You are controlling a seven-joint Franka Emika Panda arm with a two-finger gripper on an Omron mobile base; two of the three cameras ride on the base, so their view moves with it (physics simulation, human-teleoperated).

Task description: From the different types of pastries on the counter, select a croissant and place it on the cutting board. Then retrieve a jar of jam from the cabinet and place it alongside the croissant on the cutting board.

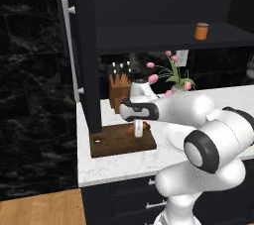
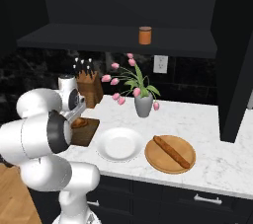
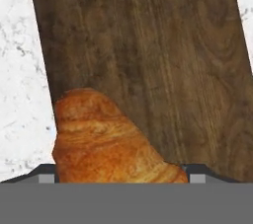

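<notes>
Croissant (image 3: 106, 139) sits closest in the hand view, golden-brown and flaky, between the two dark finger tips whose pads only just show at either side of its base. It lies over the left edge of the dark wooden cutting board (image 3: 163, 60), with white marble table (image 3: 20, 80) showing to one side. Whether the pads actually press on the pastry cannot be told; the jaws stand wide, about a croissant's breadth apart.

From the left base view, the white arm reaches across the table (image 1: 129, 162) and the jaws (image 1: 138, 129) point down at the far right part of the cutting board (image 1: 116, 142), where the croissant (image 1: 144, 126) peeks out just beside the finger. The board lies at the foot of the tall dark cabinet (image 1: 89, 70), whose open door carries a long silver bar handle (image 1: 69, 45). On the cabinet shelf above stands the orange jar of jam (image 1: 201, 31), well apart from the board. A wooden knife block (image 1: 119, 90) stands behind the board, and pink tulips in a vase (image 1: 171, 73) stand further right.

In the right base view, a white plate (image 2: 118, 144) sits just beside the board, and next to it a round light-wood board (image 2: 170, 155) carries the long thin loaf (image 2: 170, 151).
</notes>
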